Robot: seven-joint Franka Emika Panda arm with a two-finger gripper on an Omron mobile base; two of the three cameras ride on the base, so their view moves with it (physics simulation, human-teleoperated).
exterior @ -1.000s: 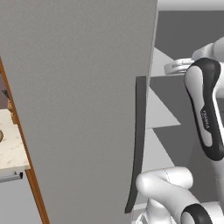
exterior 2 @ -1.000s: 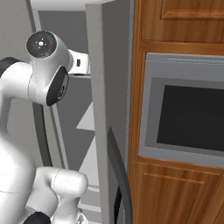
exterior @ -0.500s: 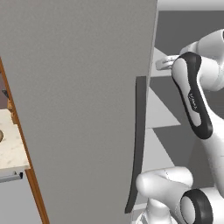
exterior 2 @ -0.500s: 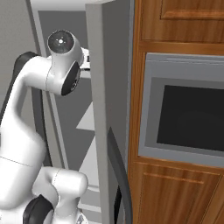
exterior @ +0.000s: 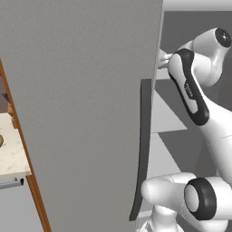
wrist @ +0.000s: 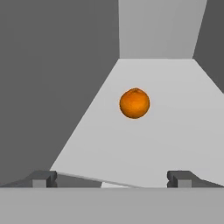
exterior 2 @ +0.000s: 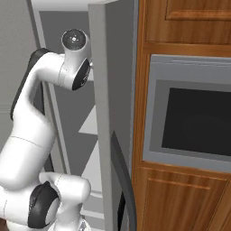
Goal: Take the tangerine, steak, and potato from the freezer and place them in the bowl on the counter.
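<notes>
In the hand view a bright orange tangerine (wrist: 134, 103) lies alone on a pale shelf (wrist: 175, 131) inside the freezer. My gripper (wrist: 111, 179) is open, its two dark fingertips (wrist: 43, 178) wide apart at the shelf's near edge, some way short of the fruit. From the base views my arm (exterior: 190, 90) reaches up into the freezer's upper compartment past the open grey door (exterior: 81, 104) with its long dark handle (exterior: 141, 149). A sliver of the beige counter (exterior: 11, 154) shows at far left, with a brown edge, perhaps the bowl (exterior: 1, 141), at the frame edge.
The freezer's second open door (exterior 2: 106, 113) stands on edge right of my arm. Beyond it are brown wooden cabinets (exterior 2: 189, 22) and a built-in oven (exterior 2: 194, 113). Grey freezer walls (wrist: 57, 87) close in on both sides of the shelf.
My arm has stretched upward and deeper into the freezer. The gripper stays open.
</notes>
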